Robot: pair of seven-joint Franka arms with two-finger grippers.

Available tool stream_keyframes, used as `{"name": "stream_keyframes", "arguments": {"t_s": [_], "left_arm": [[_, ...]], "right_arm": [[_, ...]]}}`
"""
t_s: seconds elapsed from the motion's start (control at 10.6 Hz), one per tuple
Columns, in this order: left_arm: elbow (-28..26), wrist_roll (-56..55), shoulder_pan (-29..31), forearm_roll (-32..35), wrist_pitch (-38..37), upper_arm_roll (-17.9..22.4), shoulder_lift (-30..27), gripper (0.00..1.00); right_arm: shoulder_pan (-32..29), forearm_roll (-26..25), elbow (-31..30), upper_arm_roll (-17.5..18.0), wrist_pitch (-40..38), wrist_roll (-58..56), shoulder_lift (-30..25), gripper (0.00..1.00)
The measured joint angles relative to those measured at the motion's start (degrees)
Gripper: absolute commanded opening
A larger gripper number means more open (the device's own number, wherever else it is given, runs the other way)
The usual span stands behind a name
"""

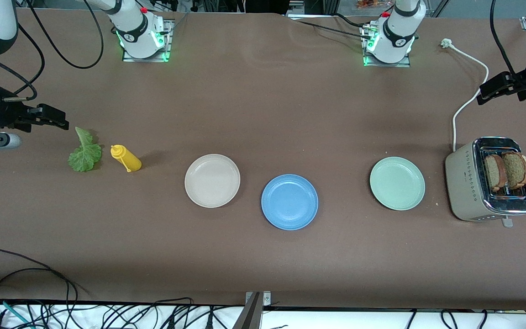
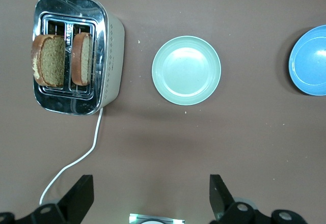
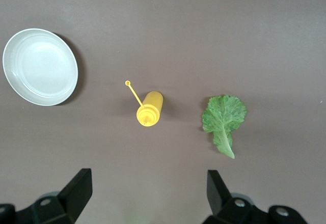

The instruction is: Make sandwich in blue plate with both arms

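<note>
1. The blue plate (image 1: 289, 201) lies nearest the front camera, at mid-table, with nothing on it.
2. The beige plate (image 1: 212, 180) lies just beside it toward the right arm's end; the mint green plate (image 1: 397, 183) lies toward the left arm's end.
3. The toaster (image 1: 466, 183) stands at the left arm's end, with two bread slices (image 1: 507, 171) upright in its slots.
4. The yellow squeeze bottle (image 1: 126, 158) stands beside the lettuce leaf (image 1: 84, 153) at the right arm's end.
5. The right gripper (image 1: 55, 119) hangs above the table near the lettuce leaf, fingers apart, holding nothing.
6. The left gripper (image 1: 496, 87) hangs over the toaster's white cord (image 1: 464, 106), fingers apart, holding nothing.
</note>
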Motion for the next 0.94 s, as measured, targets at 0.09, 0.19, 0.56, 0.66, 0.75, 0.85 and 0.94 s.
{"name": "stream_keyframes", "arguments": {"t_s": [0.09,0.19,0.56,0.66,0.75,0.85,0.94], "left_arm": [[0.00,0.00,0.00,0.00,-0.01,0.00,0.00,1.00],[0.00,0.00,0.00,0.00,-0.01,0.00,0.00,1.00],[0.00,0.00,0.00,0.00,-0.01,0.00,0.00,1.00],[0.00,0.00,0.00,0.00,-0.01,0.00,0.00,1.00],[0.00,0.00,0.00,0.00,-0.01,0.00,0.00,1.00],[0.00,0.00,0.00,0.00,-0.01,0.00,0.00,1.00],[0.00,0.00,0.00,0.00,-0.01,0.01,0.00,1.00]], "right_arm": [[0.02,0.02,0.00,0.01,0.00,0.00,0.00,1.00],[0.06,0.08,0.00,0.02,-0.01,0.00,0.00,1.00],[0.07,0.14,0.48,0.03,-0.02,-0.01,0.00,1.00],[0.07,0.14,0.59,0.03,-0.02,-0.01,0.00,1.00],[0.07,0.14,0.62,0.03,-0.01,-0.01,0.00,1.00],[0.07,0.14,0.62,0.03,-0.02,-0.01,0.00,1.00],[0.06,0.14,0.62,0.03,-0.04,-0.01,0.00,1.00]]}}
